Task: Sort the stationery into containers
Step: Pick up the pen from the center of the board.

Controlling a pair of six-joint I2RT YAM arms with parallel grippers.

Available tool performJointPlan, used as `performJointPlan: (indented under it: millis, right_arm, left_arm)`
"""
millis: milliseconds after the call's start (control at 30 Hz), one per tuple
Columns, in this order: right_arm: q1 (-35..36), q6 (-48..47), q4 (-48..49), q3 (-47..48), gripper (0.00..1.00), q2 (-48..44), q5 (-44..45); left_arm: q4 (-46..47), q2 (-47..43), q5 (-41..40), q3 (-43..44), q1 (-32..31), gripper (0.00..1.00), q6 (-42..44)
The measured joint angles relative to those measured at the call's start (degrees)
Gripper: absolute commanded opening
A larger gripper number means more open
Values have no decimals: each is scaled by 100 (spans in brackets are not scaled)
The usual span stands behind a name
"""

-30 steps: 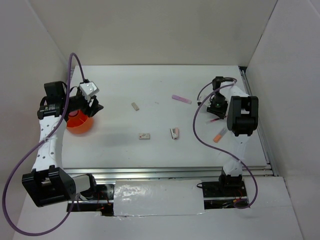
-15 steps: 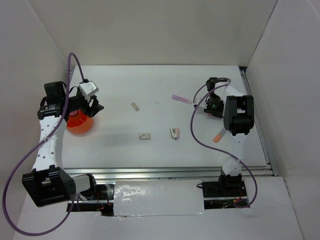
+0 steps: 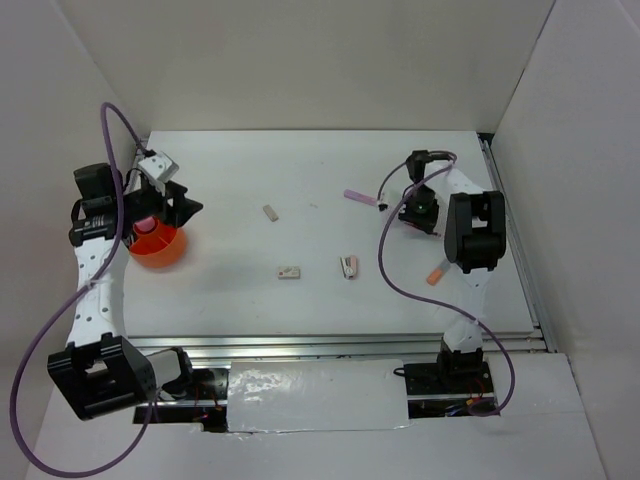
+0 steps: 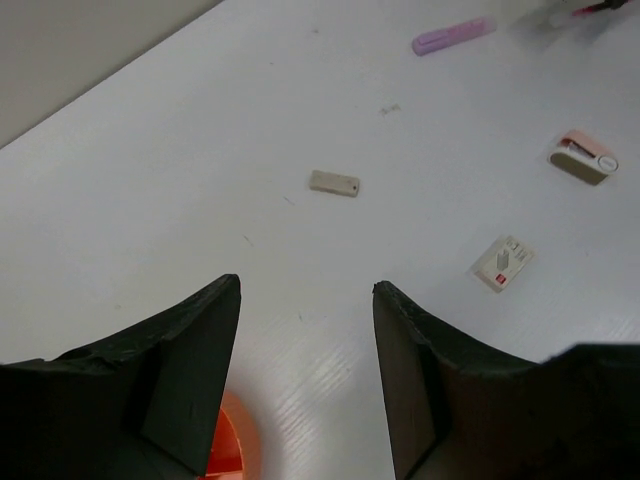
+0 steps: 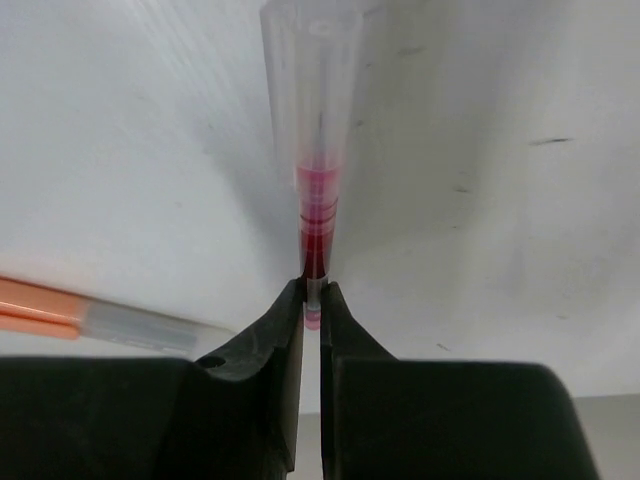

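My right gripper (image 3: 411,211) (image 5: 312,300) is shut on the tip of a red pen (image 5: 312,190) with a clear barrel, at the back right of the table. My left gripper (image 3: 178,207) (image 4: 306,286) is open and empty, just beyond the orange-red tub (image 3: 156,246) (image 4: 236,445) at the left. A lilac pen (image 3: 361,197) (image 4: 454,35) lies left of the right gripper. Two small white blocks (image 3: 270,212) (image 3: 289,271) and a pink-and-white piece (image 3: 349,266) lie mid-table. An orange pen (image 3: 437,273) (image 5: 60,308) lies near the right arm.
White walls close the table on the left, back and right. The right arm's purple cable (image 3: 385,262) loops low over the table beside the orange pen. The metal rail (image 3: 330,345) runs along the near edge.
My right gripper has moved slightly left with the red pen in it. My left gripper has turned a little.
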Motion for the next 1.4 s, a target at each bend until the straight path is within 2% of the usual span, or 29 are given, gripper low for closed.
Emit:
performJointPlan:
  millis: [100, 333, 467, 567, 733, 933, 1400]
  right_arm:
    - [59, 166, -68, 260, 0, -236, -645]
    - [562, 960, -50, 658, 0, -1375, -2218]
    - [1231, 1727, 57, 785, 0, -1912, -3126]
    - [1823, 2420, 271, 960, 0, -2024, -3746]
    - [2562, 3346, 535, 1121, 0, -2024, -4385]
    - [2973, 3899, 640, 1167, 0, -2024, -4640]
    - [3235, 4188, 693, 1167, 0, -1998, -4616]
  left_arm:
    - [439, -85, 195, -118, 149, 67, -699]
    - [2310, -435, 693, -898, 238, 74, -3407]
    - [3335, -542, 730, -1303, -70, 82, -4806]
    - [3788, -540, 634, -1373, -562, 83, -5447]
    - [3974, -431, 463, -1174, -1370, 81, -5766]
    - [3733, -181, 170, -857, -2028, 77, -5602]
    - [3630, 238, -155, -776, -2581, 66, -5611]
